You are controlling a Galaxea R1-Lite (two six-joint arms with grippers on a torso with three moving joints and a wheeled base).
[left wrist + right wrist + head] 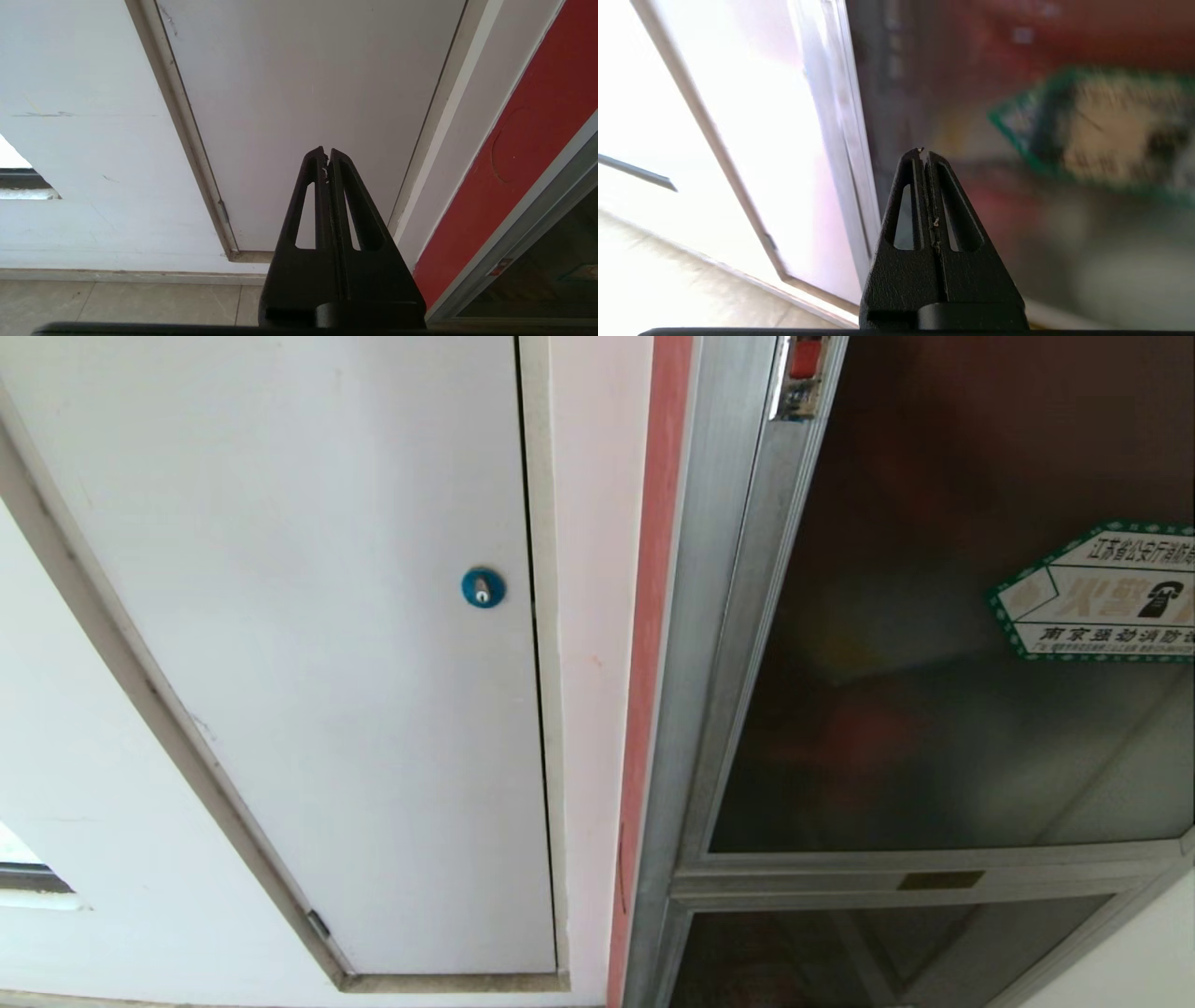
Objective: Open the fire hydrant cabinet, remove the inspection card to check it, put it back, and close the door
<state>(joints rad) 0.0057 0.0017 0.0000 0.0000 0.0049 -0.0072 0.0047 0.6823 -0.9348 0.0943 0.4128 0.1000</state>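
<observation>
**Cabinet shut, both end effectors pressed together, nothing held**

The cabinet [691, 616] stands at the right of the head view, its silver frame running down beside a red strip [653, 616] on the wall. The door [934, 616] is closed within that frame. Its dark tinted glass shows only dim red shapes behind it. A green-bordered white sticker [1102, 593] with Chinese text sits on the glass toward the right edge. Below the door, across a horizontal rail, is a smaller lower glass panel [840, 952]. The card cannot be made out through the glass in any view.

To the left of the cabinet a white flush panel [327, 663] is set in the wall, with a round blue lock [483, 587] near its right edge. Neither arm shows in the head view.

Left end effector [327, 151]: fingers pressed together, empty, pointing at the lower part of the white panel, with the tiled floor [117, 303] below it. It touches nothing.

Right end effector [923, 153]: fingers pressed together, empty, pointing at the door glass close to the frame's left upright. The sticker appears blurred to one side of it. Contact with the glass cannot be judged.
</observation>
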